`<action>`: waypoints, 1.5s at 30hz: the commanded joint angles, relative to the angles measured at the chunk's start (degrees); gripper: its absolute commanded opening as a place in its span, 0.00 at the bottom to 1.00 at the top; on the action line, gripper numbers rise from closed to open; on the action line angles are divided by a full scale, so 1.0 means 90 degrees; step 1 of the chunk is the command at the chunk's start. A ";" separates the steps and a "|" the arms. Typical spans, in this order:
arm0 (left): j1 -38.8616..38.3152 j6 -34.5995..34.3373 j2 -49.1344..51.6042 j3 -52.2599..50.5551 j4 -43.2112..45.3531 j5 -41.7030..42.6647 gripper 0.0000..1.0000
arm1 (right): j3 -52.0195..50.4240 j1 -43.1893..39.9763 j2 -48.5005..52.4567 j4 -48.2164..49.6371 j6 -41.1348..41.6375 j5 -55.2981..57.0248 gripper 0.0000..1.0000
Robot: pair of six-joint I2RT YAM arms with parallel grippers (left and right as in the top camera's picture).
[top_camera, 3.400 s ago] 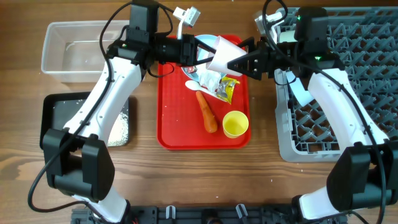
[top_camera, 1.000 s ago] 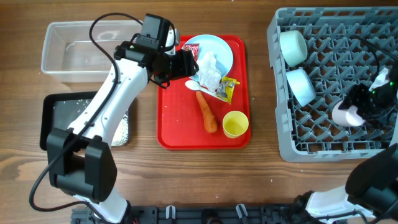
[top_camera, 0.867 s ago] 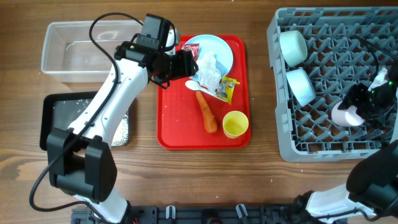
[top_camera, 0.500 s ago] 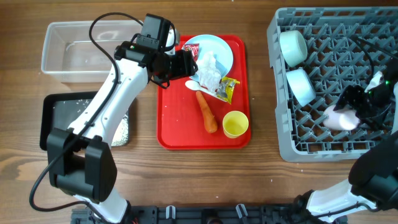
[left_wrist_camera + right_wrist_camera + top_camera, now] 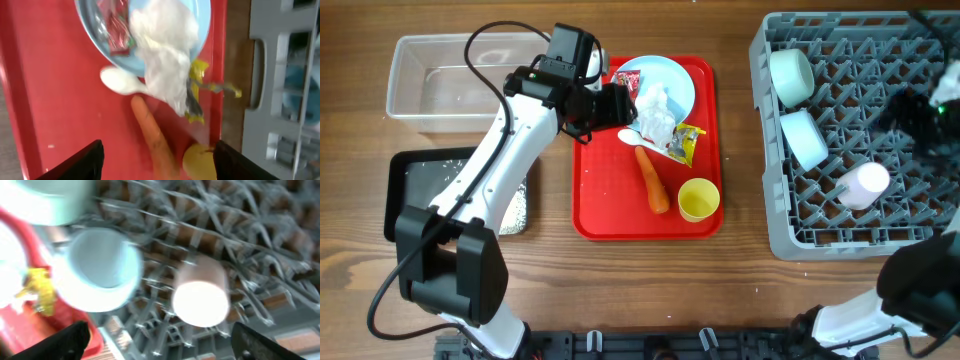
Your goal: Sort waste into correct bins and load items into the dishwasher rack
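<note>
Hovering low over the red tray (image 5: 600, 205): left tool (image 5: 159, 144), fingers spread wide, nothing held. Under it lie the carrot (image 5: 152, 135) and white spoon (image 5: 120, 82). Just ahead, the crumpled tissue (image 5: 167, 45) is heaped on the blue plate (image 5: 678, 80) and spills over its rim onto the yellow wrapper (image 5: 688, 140). A red wrapper (image 5: 112, 30) lies on the plate beside it.

Right tool (image 5: 161, 327) is likewise spread and empty above the rack (image 5: 920, 230). The pink cup (image 5: 863, 185) lies on its side on the grid, clear of the fingers and near the two bowls (image 5: 802, 138).

Judgement: cup is loaded, waste comes next. The left arm should pinch the tissue at its peak only and lift straight up. It should then swing to the clear tub (image 5: 420, 70), since rice already sits in the black tray (image 5: 400, 200). Risk: the tissue drags the yellow wrapper or nudges the spoon. The plate should move only once cleared.
</note>
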 commanded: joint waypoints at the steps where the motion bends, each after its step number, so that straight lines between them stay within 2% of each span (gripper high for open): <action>1: -0.0534 0.1508 0.0051 -0.0044 -0.0729 0.0398 0.70 | 0.0216 0.0593 -0.0673 0.0257 -0.0410 -0.0561 1.00; 4: -0.1054 0.1729 0.0063 -0.0148 -0.1093 0.0131 0.70 | 0.0214 0.0923 -0.0733 0.0352 -0.0413 -0.0561 1.00; 8: -0.1666 0.1705 0.0070 -0.0338 -0.0865 -0.0005 0.70 | 0.0160 0.1173 -0.0716 0.0391 -0.0406 -0.0563 1.00; 11: -0.2006 0.1486 0.0083 -0.0515 -0.0393 -0.0051 0.68 | 0.0160 0.1212 -0.0707 0.0432 -0.0410 -0.0561 1.00; 15: -0.2353 0.0998 0.0389 -0.0549 -0.0308 -0.1107 0.65 | 0.0160 0.1212 -0.0707 0.0444 -0.0420 -0.0559 1.00; 19: -0.2494 0.0930 0.0809 -0.0549 -0.0287 -0.1151 0.62 | 0.0160 0.1209 -0.0707 0.0474 -0.0423 -0.0556 1.00; 20: -0.2523 0.0862 0.0911 -0.0549 -0.0274 -0.1151 0.59 | 0.0160 0.1209 -0.0707 0.0471 -0.0420 -0.0556 1.00; 21: -0.2550 0.0831 0.1013 -0.0549 -0.0248 -0.1151 0.50 | 0.0160 0.1209 -0.0707 0.0469 -0.0423 -0.0556 1.00; 24: -0.2572 0.0668 0.1156 -0.0549 -0.0180 -0.1171 0.06 | 0.0160 0.1209 -0.0707 0.0476 -0.0420 -0.0556 0.98; 31: -0.2115 0.0005 0.0695 -0.0007 -0.0525 -0.1243 0.04 | 0.0153 0.1212 -0.0707 0.0493 -0.0367 -0.0709 0.92; 33: -0.1778 0.0007 0.0333 0.0289 -0.0629 -0.0899 0.04 | 0.0068 0.1217 -0.0707 0.0549 -0.0376 -0.0991 0.91; 36: -0.1047 0.0010 -0.0206 0.0529 -0.0398 0.0245 0.04 | -0.0296 0.1229 -0.0699 0.0797 -0.0656 -0.1826 0.91; 38: -0.0459 0.0012 -0.0452 0.0532 -0.0044 0.1481 0.04 | -0.0651 0.1229 -0.0687 0.1047 -0.1054 -0.2773 0.91; 42: 0.0704 0.0287 -0.0447 0.0517 0.0816 0.4862 0.04 | -0.1642 0.1309 -0.0682 0.1848 -0.2106 -0.5452 0.93; 43: 0.0850 0.0376 -0.0386 0.0517 0.0935 0.5387 0.04 | -0.1877 0.1362 -0.0682 0.2147 -0.2203 -0.6030 0.93; 45: 0.0991 0.0393 -0.0294 0.0512 0.0976 0.5734 0.04 | -0.2353 0.1513 -0.0682 0.2878 -0.2229 -0.7028 0.95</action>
